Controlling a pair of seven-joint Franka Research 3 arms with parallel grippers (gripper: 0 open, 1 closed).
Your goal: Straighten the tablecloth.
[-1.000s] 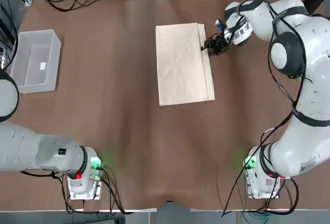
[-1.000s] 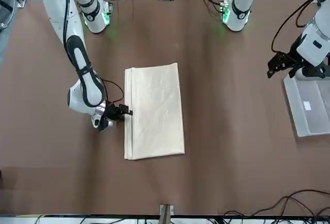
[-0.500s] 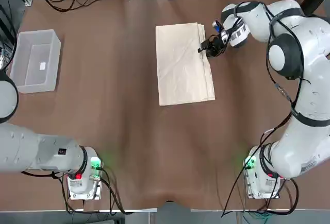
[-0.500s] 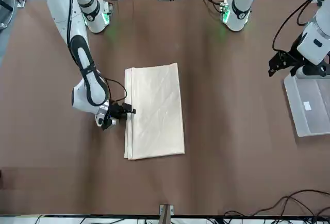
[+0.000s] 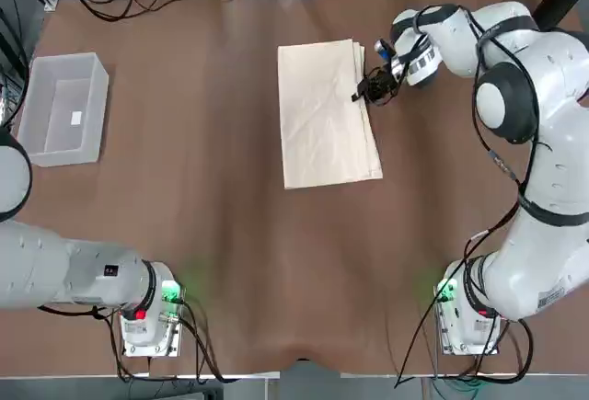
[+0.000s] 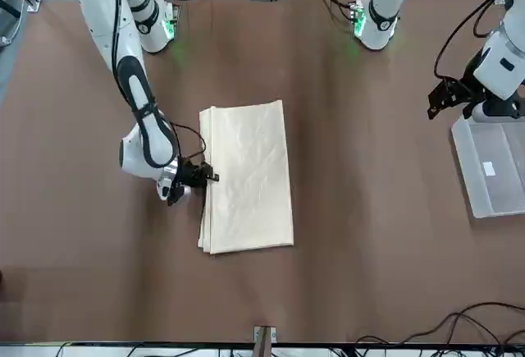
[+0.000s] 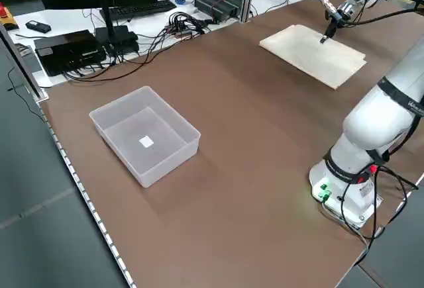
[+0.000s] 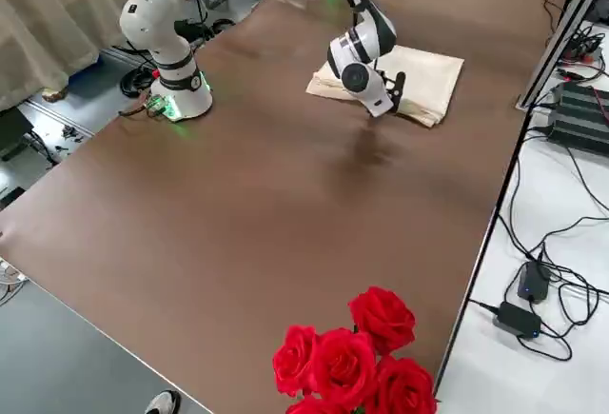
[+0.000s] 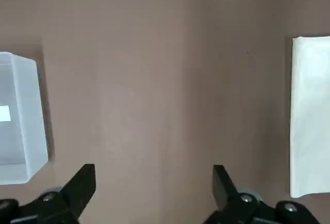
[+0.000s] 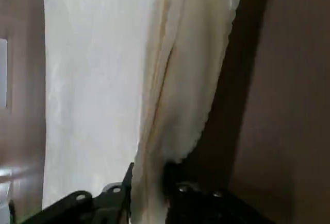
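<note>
One folded tablecloth [image 5: 320, 120] lies toward the far edge of the table [image 5: 276, 262], roughly midway between its sides. The right gripper [image 10: 149, 175], at the cloth's right edge, is closing its fingers on a gathered fold, probably to draw the layers open. The left gripper [image 9: 153, 167] waits near the bin [image 5: 63, 110] by the far left corner, fingers wide apart. That bin could hinder spreading leftward; the right arm [image 5: 552, 152] crosses the right side.

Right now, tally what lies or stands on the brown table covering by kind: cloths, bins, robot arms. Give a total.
Cloths: 1, the folded cream cloth
Bins: 1, the clear bin
Robot arms: 2, left arm and right arm
Total: 4
</note>
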